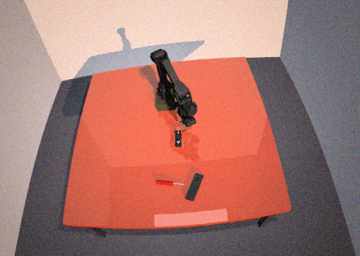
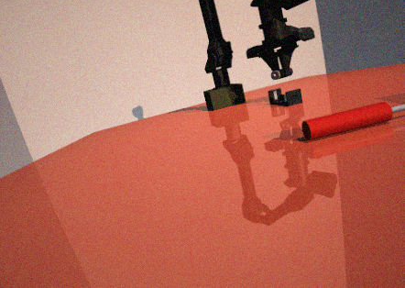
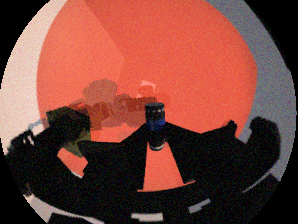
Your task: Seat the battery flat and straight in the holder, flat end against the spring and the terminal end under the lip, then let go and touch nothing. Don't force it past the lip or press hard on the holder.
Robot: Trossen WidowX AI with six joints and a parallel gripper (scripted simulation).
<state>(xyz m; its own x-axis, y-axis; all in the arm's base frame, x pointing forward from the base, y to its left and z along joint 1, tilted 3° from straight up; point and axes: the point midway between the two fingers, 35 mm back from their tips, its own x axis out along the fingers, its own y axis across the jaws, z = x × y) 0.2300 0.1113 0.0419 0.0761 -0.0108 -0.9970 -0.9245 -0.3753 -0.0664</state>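
Observation:
The battery (image 3: 155, 124) is a dark cylinder with a blue band. In the exterior view a round end of the battery (image 2: 276, 75) faces the camera and it lies roughly level. My gripper (image 1: 182, 125) (image 2: 281, 72) (image 3: 154, 124) is shut on the battery and holds it above the table. The small black holder (image 1: 176, 143) (image 2: 293, 97) stands on the table, apart from the battery. The fingertips are above it in the exterior view and on its arm-base side in the top view. The holder does not show clearly in the wrist view; its spring and lip are too small to tell.
A screwdriver with a red handle (image 1: 164, 183) (image 2: 348, 120) lies nearer the table's front edge. Beside it lies a dark oblong block (image 1: 195, 187). A pale strip (image 1: 190, 218) runs along the front edge. The arm's base (image 2: 224, 97) stands behind the holder.

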